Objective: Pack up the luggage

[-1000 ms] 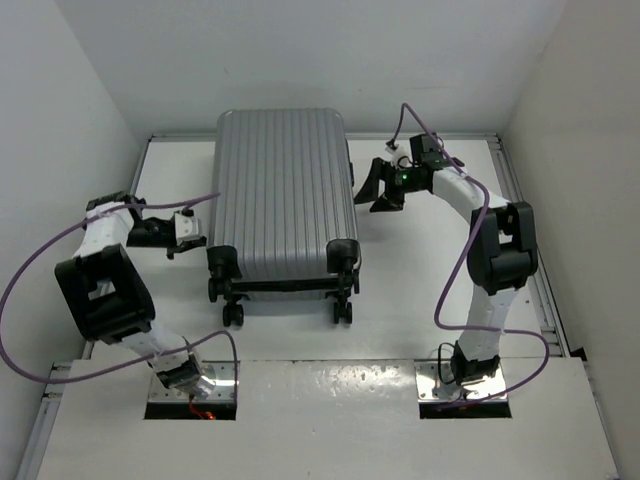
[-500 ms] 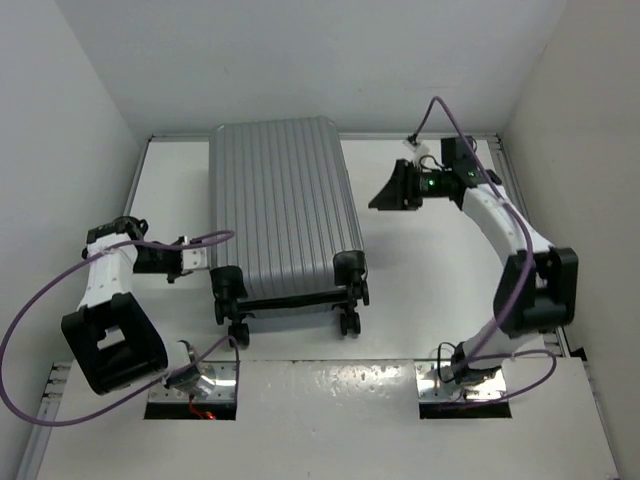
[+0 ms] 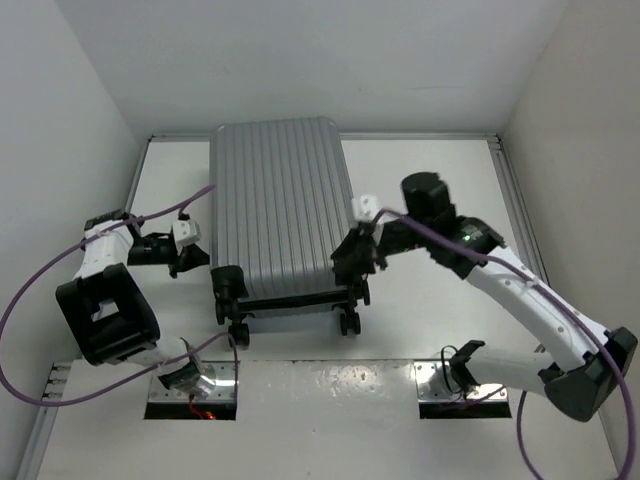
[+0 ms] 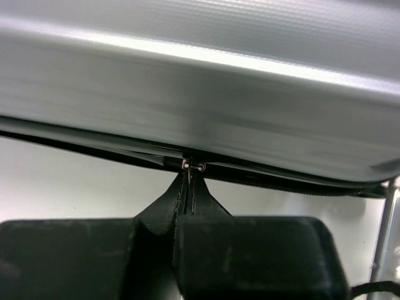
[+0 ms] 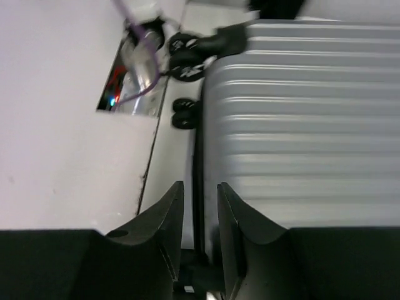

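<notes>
- At the suitcase [image 3: 280, 200] seam, the left gripper [image 4: 188, 186] pinches the zipper pull [image 4: 195, 166], probably to close it.
- The right gripper [image 5: 199, 203], fingers narrowly apart, is swinging over the near right corner.

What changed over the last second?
Right end effector swung nearer, from the far right side of the luggage to its near right corner by the wheels, open. Luggage turned slightly early on. Left end effector stays shut at the left-side zipper.
</notes>
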